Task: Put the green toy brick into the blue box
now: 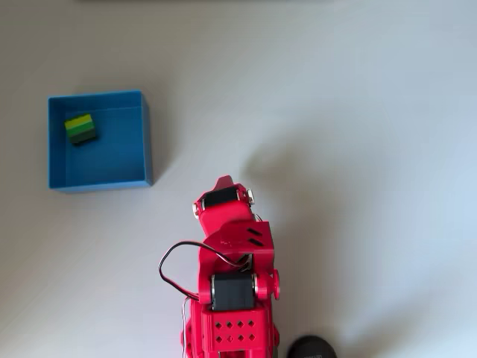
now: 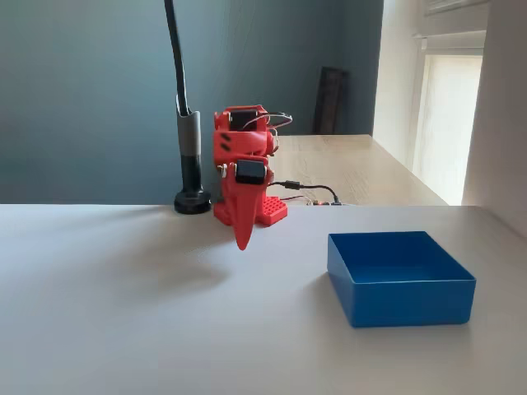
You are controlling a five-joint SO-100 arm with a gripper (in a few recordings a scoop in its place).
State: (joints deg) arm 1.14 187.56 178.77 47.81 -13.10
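The table (image 1: 358, 112) is bare between the red arm (image 1: 231, 253) and the blue box (image 1: 147, 142). The box is open on top, with thin walls. A small green brick (image 1: 80, 128) sits in one corner, the other floor free.

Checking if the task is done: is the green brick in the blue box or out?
In. The green toy brick lies on the floor of the blue box, near its upper-left corner.

White table (image 2: 123, 329); black gooseneck stand (image 2: 191, 164) at back; wooden table (image 2: 354, 164) beyond.
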